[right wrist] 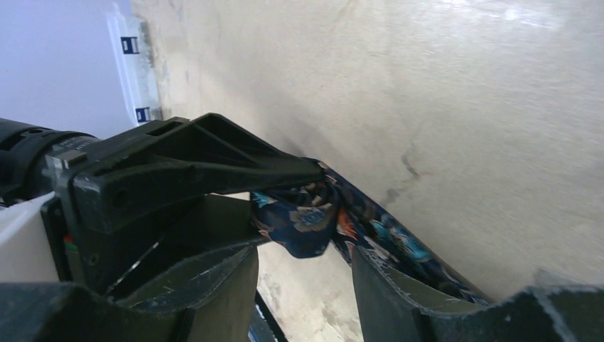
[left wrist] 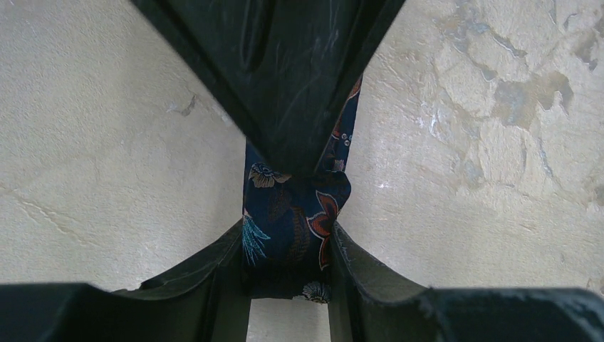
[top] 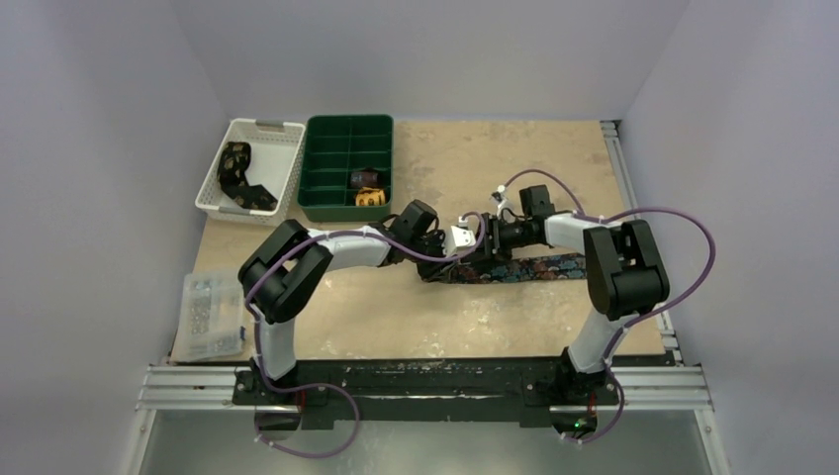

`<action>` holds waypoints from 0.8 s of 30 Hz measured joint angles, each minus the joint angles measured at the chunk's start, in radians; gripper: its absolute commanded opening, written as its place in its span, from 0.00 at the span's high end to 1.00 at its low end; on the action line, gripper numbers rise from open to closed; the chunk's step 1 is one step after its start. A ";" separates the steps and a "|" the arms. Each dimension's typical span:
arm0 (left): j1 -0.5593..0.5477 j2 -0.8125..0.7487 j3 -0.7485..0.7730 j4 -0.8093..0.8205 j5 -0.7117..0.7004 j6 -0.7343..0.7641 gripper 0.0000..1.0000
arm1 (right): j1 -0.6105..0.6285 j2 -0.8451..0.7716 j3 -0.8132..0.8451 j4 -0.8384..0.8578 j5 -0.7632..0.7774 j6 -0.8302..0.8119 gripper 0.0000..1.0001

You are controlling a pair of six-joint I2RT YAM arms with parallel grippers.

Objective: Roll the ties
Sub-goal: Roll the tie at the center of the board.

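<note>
A dark navy tie [top: 539, 267] with a multicoloured flower print lies along the table, its left end partly rolled. My left gripper [left wrist: 288, 249] is shut on that rolled end [left wrist: 293, 210], with the fabric filling the gap between its fingers. My right gripper [right wrist: 306, 263] faces it from the other side and stands open. The roll [right wrist: 306, 222] sits just beyond its fingertips with a gap on both sides. In the top view the two grippers meet at mid-table, left [top: 463, 243] and right [top: 489, 239]. The right gripper's finger [left wrist: 285, 78] lies across the tie above the roll.
A green divided organiser [top: 326, 158] at the back holds two rolled ties [top: 367, 188]. Left of it, a white basket [top: 282, 163] holds a black-and-gold tie [top: 237, 173]. A clear plastic box [top: 210, 317] sits at the front left edge. Purple cables loop around both arms.
</note>
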 measured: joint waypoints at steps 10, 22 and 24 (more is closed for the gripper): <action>-0.006 0.001 0.009 -0.016 -0.016 0.005 0.96 | 0.088 0.084 -0.008 0.161 -0.027 0.115 0.68; 0.000 -0.018 -0.029 0.031 0.008 -0.006 0.40 | 0.081 0.150 0.047 0.108 -0.088 0.046 1.00; 0.007 -0.039 -0.072 0.076 0.026 -0.009 0.31 | 0.079 0.169 0.060 0.097 -0.101 0.028 1.00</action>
